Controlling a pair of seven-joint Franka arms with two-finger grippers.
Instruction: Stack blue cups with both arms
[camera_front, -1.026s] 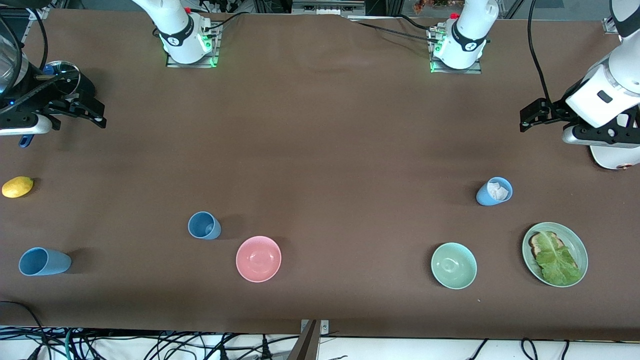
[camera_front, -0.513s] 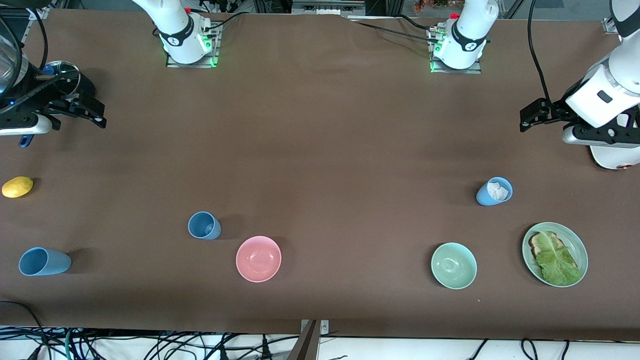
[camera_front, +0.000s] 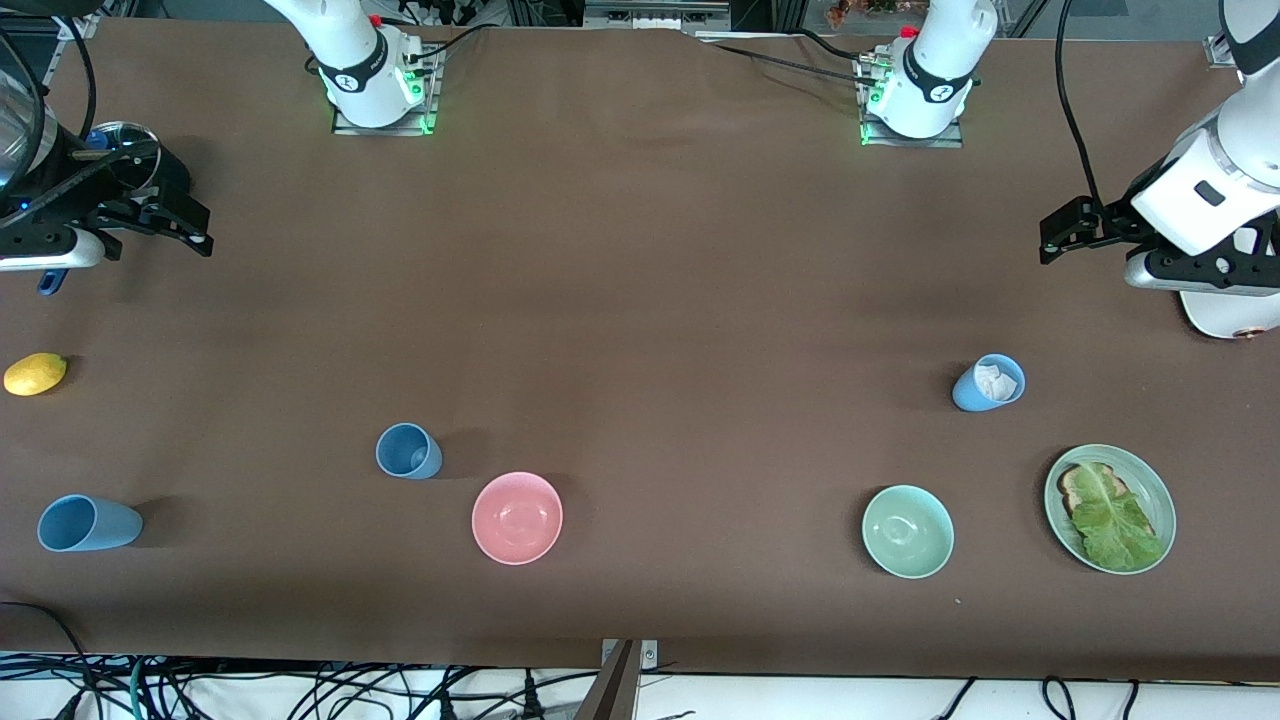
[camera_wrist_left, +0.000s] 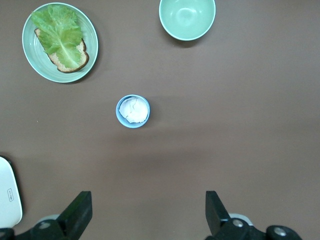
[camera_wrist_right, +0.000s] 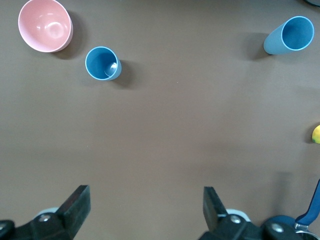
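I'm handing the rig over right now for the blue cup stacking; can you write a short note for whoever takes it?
Left gripper: open, holding nothing, up over the table at the left arm's end.
Right gripper: open, holding nothing, up over the table at the right arm's end.
Blue cups, all apart on the table: one with something white inside, farther from the front camera than the pale green bowl; an empty one beside the pink bowl; a third toward the right arm's end.
Done: nothing stacked.
Left: pick up and nest all three; mind the white contents first.
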